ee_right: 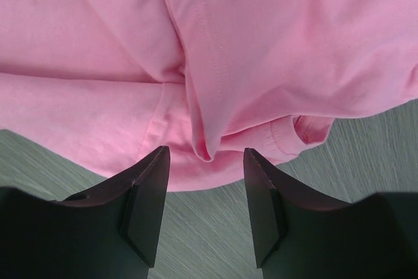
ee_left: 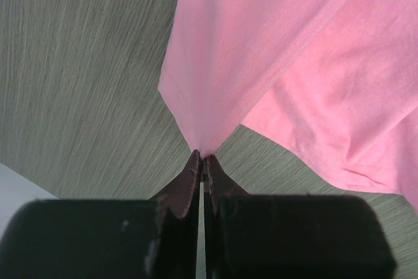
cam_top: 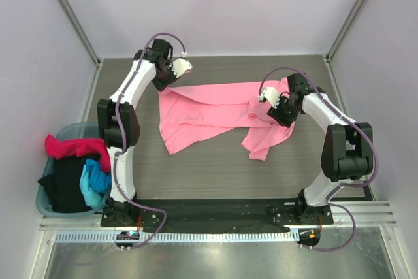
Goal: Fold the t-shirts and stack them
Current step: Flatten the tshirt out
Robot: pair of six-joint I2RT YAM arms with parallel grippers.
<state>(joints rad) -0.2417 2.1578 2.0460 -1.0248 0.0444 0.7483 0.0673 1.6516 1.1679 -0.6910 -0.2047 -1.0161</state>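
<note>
A light pink t-shirt (cam_top: 209, 112) lies rumpled across the middle of the table. My left gripper (cam_top: 164, 85) is at its far left corner, shut on that corner of the cloth (ee_left: 204, 136), which is pulled into a point at the fingertips. My right gripper (cam_top: 279, 110) is over the shirt's right side, open, its fingers (ee_right: 147, 187) straddling a fold of pink cloth (ee_right: 209, 142) near the collar. Magenta (cam_top: 68, 146), black (cam_top: 68, 184) and bright blue (cam_top: 96, 181) t-shirts lie heaped in the basket at the left.
A teal plastic basket (cam_top: 46, 204) stands at the left, off the table's edge. A metal rail (cam_top: 215, 234) runs along the near edge by the arm bases. Grey walls with corner posts close in the far side.
</note>
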